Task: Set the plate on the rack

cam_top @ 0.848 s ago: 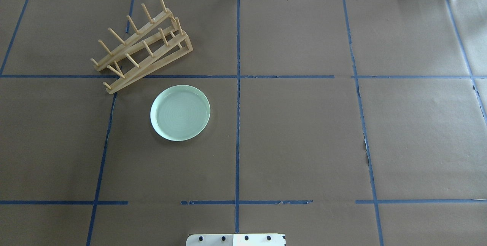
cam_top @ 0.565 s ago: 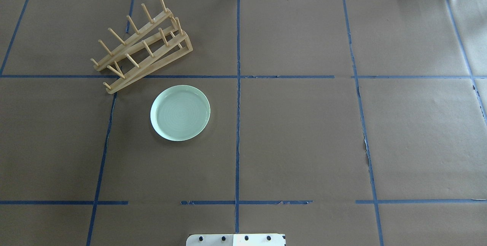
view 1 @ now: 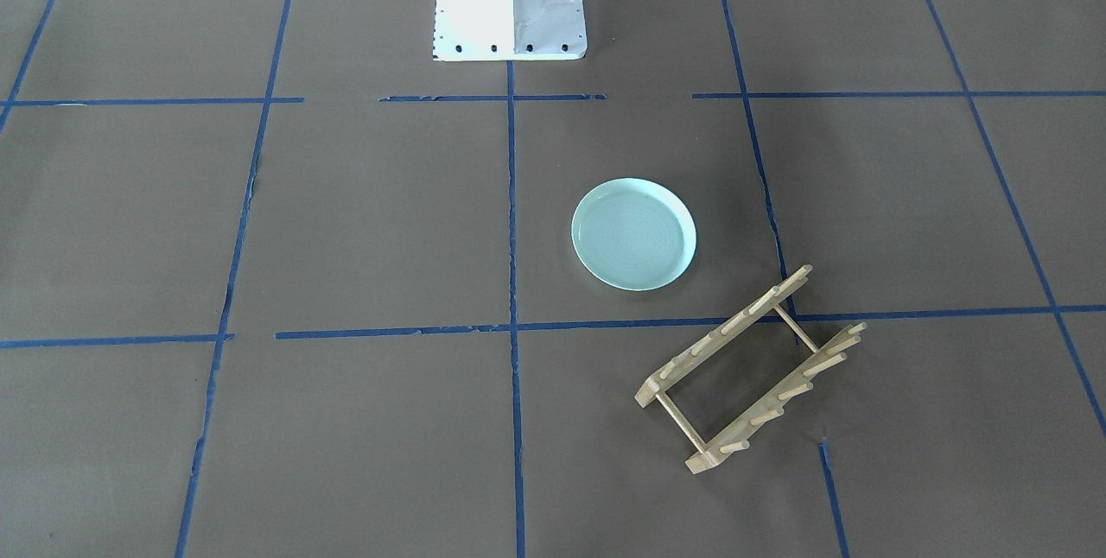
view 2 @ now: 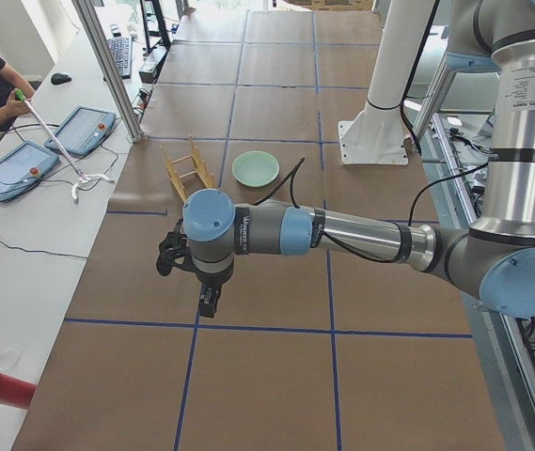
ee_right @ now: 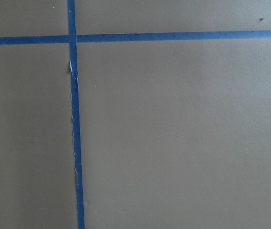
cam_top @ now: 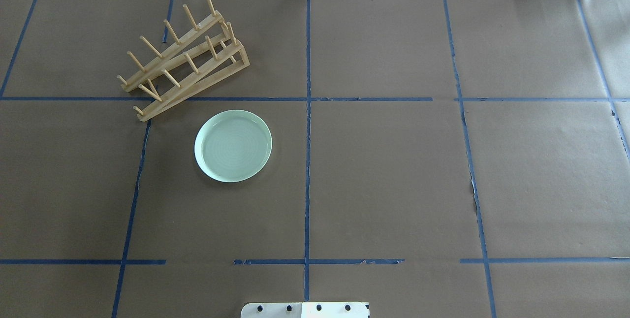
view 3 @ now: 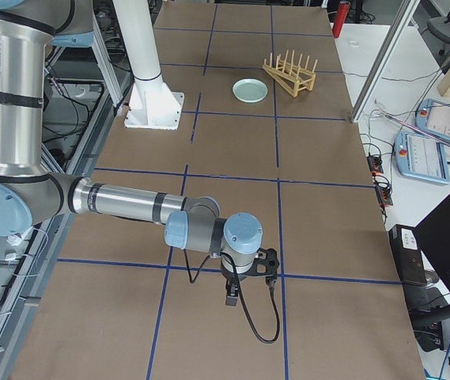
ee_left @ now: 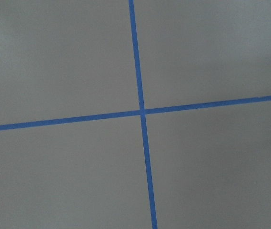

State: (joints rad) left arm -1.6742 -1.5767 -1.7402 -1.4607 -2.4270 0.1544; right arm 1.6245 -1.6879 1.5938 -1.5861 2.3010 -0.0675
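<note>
Standing askew at the left of the overhead view, the rack (cam_top: 173, 51) — pale wood, two rails bristling with round pegs — has its slots facing up, ready to take a dish on edge. Near it but not touching, the plate (cam_top: 233, 145) lies flat, rim up, on the brown paper (cam_top: 393, 175): glossy mint glaze, faint rings, a low lip that is likely the only purchase. The left gripper (view 2: 208, 303) and right gripper (view 3: 230, 296) hang well away — fingers spread or pressed together, I cannot tell.
</note>
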